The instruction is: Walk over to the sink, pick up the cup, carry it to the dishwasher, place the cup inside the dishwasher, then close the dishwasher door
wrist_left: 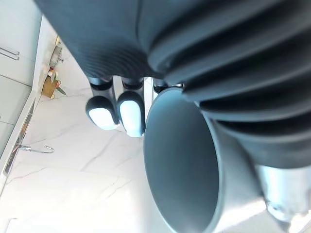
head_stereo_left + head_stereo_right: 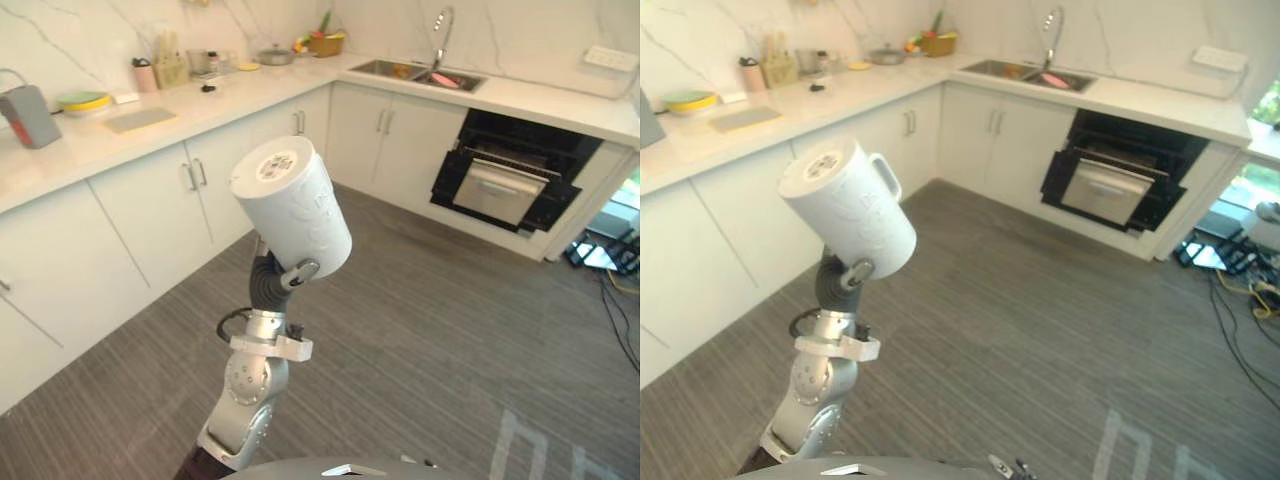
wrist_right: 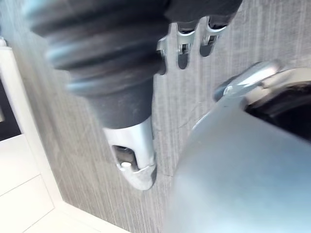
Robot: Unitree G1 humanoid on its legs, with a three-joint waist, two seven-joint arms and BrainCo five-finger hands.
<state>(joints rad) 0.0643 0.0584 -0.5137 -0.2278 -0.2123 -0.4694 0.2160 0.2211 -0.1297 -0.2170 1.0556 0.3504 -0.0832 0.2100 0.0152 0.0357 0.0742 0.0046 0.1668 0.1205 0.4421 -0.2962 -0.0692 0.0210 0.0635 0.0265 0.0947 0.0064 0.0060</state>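
The cup [image 2: 295, 215] is up in the air over the grey plank floor [image 2: 450, 330], in the grip of the left robot hand [image 2: 278, 282], which is clamped on its lower end; the thumb lies against the wall and fingers [image 1: 131, 114] show just beside the rim. The forearm stands nearly upright under it. The cup's long axis tilts, with the labelled base up toward the bench [image 2: 200, 110] and the open mouth down by the wrist. Its handle [image 2: 886, 172] faces away. Across the floor, well apart, is the dishwasher [image 2: 505, 175] with its door [image 2: 497, 190] partly lowered. The sink [image 2: 395, 69] and tap [image 2: 440, 30] are in the bench beside it. The right robot hand [image 3: 184, 36] hangs low over the floor, fingers loose and apart.
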